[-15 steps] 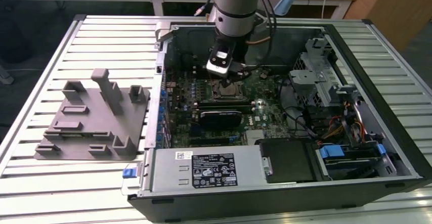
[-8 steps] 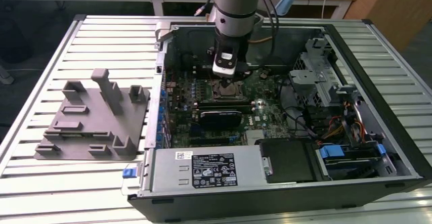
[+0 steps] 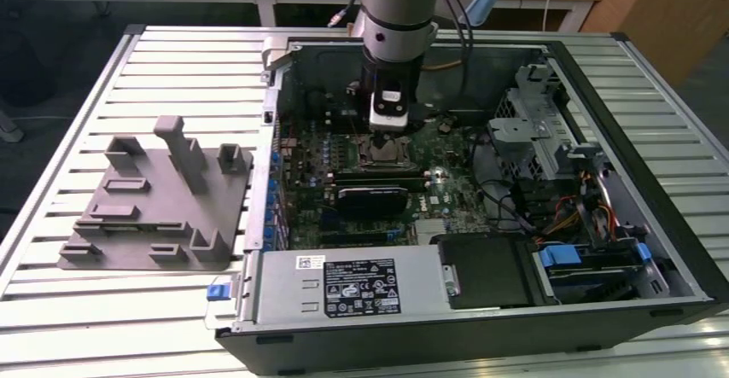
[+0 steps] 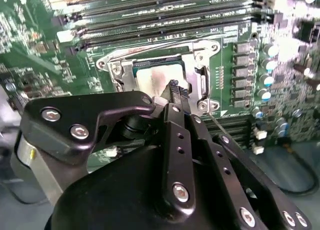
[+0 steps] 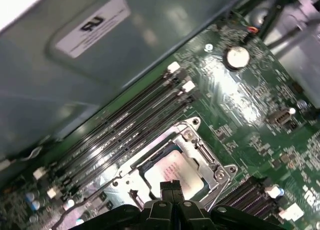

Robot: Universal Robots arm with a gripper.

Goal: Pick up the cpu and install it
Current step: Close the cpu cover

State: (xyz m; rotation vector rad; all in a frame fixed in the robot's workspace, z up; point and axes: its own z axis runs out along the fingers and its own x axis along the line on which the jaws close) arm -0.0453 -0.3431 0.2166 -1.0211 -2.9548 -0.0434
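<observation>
The cpu (image 5: 175, 171) lies flat in the motherboard socket, its silvery top showing inside the metal socket frame (image 5: 212, 162). In the second wrist view the cpu (image 4: 149, 79) sits just beyond my fingertips. My gripper (image 5: 171, 186) hangs directly over the near edge of the chip, its two black fingers (image 4: 176, 97) pressed together with nothing between them. In the exterior view the gripper (image 3: 387, 136) points straight down into the open computer case, over the socket (image 3: 388, 151). Whether the fingertips touch the chip cannot be told.
A grey plastic fixture block (image 3: 160, 199) stands on the slatted table at the exterior view's left. Memory slots (image 5: 125, 127) run beside the socket. The case wall (image 3: 276, 96), a drive cage (image 3: 535, 130) and the power supply (image 3: 341, 288) ring the motherboard.
</observation>
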